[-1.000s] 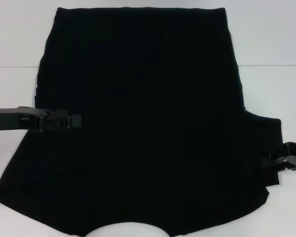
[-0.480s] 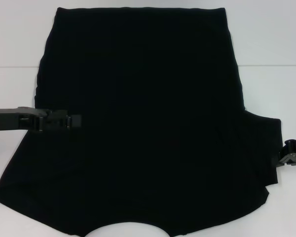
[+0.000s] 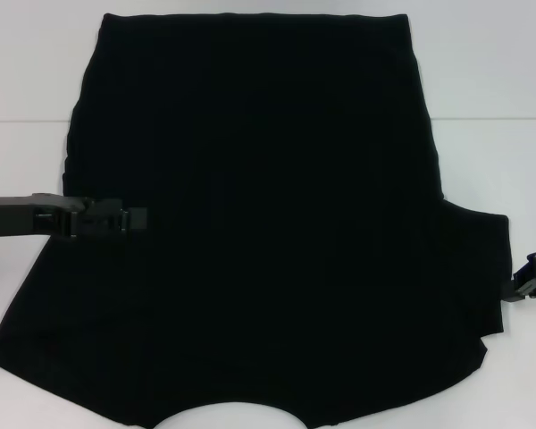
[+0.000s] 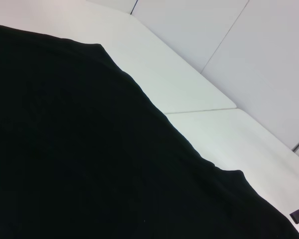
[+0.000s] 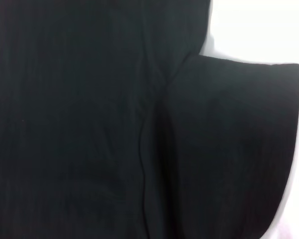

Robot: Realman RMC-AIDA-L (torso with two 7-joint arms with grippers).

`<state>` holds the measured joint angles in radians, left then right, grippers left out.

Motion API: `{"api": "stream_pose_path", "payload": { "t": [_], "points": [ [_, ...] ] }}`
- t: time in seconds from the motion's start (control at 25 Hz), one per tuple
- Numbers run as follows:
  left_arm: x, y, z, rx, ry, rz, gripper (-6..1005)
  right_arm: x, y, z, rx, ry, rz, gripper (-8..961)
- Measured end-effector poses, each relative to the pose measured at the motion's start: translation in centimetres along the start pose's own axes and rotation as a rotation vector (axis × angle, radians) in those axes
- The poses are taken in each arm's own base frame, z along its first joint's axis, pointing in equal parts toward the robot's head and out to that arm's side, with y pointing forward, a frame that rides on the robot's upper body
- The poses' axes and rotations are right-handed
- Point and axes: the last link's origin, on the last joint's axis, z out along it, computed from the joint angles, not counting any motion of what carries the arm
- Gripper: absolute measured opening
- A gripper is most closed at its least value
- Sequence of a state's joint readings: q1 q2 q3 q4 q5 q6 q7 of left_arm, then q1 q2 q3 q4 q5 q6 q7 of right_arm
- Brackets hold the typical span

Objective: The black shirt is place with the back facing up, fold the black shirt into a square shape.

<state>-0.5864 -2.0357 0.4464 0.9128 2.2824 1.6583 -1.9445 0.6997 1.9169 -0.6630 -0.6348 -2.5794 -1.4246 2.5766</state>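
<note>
Your right gripper [image 3: 529, 286] has moved slightly outward since a second ago and now sits at the sleeve's outer edge, mostly out of the head view; I cannot tell how its fingers stand. Your left gripper [image 3: 134, 220] has not shifted: it reaches in from the left and hovers over the black shirt [image 3: 250, 223] just inside its left edge, without hold of any fabric, though against the dark cloth I cannot tell how far it is open.

You have the black shirt spread flat on the white desk [image 3: 482, 71], neckline toward the robot, hem far. The left side looks already folded in, and the left gripper is hovering there without pinning it. The right sleeve [image 5: 234, 144] lies out flat beside the body, so that fold is probably your next job.
</note>
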Motion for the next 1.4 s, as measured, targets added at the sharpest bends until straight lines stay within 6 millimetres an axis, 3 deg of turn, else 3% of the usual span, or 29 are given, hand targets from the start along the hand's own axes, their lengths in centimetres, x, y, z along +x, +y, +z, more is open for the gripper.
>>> {"api": "stream_pose_path", "payload": {
  "t": [0.32,0.52,0.96,1.08,1.4],
  "points": [
    [0.0,0.0,0.0,0.001,0.001,-0.003,645,-0.1,0.1,-0.5,-0.007,0.004,-0.004,44],
    [0.1,0.0,0.0,0.001,0.001,-0.002,645,0.1,0.1,-0.2,-0.004,0.010,0.001,247],
    [0.2,-0.2,0.0,0.013,0.008,0.001,646,-0.1,1.0,1.0,-0.005,0.007,-0.016,417],
    [0.2,-0.2,0.0,0.013,0.008,0.002,646,0.0,1.1,1.2,-0.004,0.018,-0.020,391],
    [0.2,-0.2,-0.1,0.014,0.012,0.001,646,0.2,1.0,1.3,-0.005,0.025,-0.017,117]
  ]
}}
